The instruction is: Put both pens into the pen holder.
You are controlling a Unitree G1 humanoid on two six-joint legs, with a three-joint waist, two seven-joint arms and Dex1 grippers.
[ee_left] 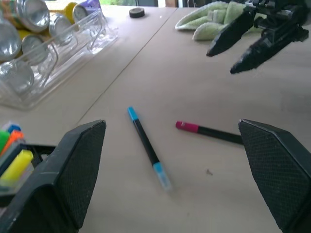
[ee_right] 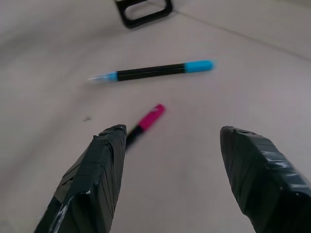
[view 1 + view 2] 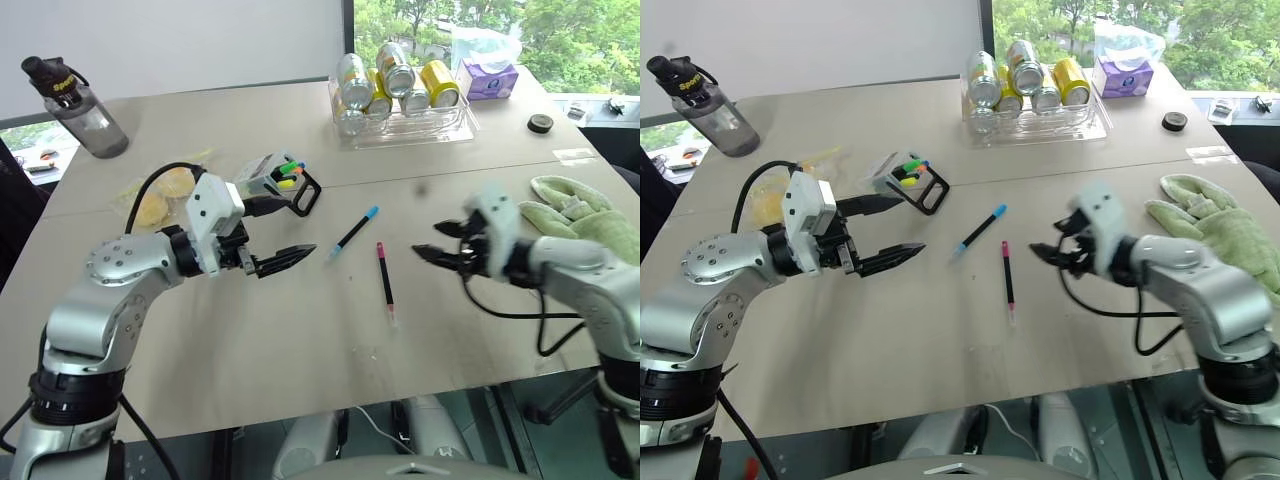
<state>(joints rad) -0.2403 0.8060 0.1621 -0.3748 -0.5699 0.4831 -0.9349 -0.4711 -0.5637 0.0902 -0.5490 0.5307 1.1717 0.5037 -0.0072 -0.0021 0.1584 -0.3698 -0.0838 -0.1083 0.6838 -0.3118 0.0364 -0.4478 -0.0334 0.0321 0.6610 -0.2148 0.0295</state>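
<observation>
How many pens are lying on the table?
2. The blue pen lies between the pen holder and the pink pen, which lies nearer the right gripper.

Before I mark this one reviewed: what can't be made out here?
- pink pen: right wrist view, its near end hidden behind a finger of the right end effector.
- pen holder: left wrist view, cut by the picture's edge and covered by a left end effector finger.
- can labels: too small to read.
</observation>
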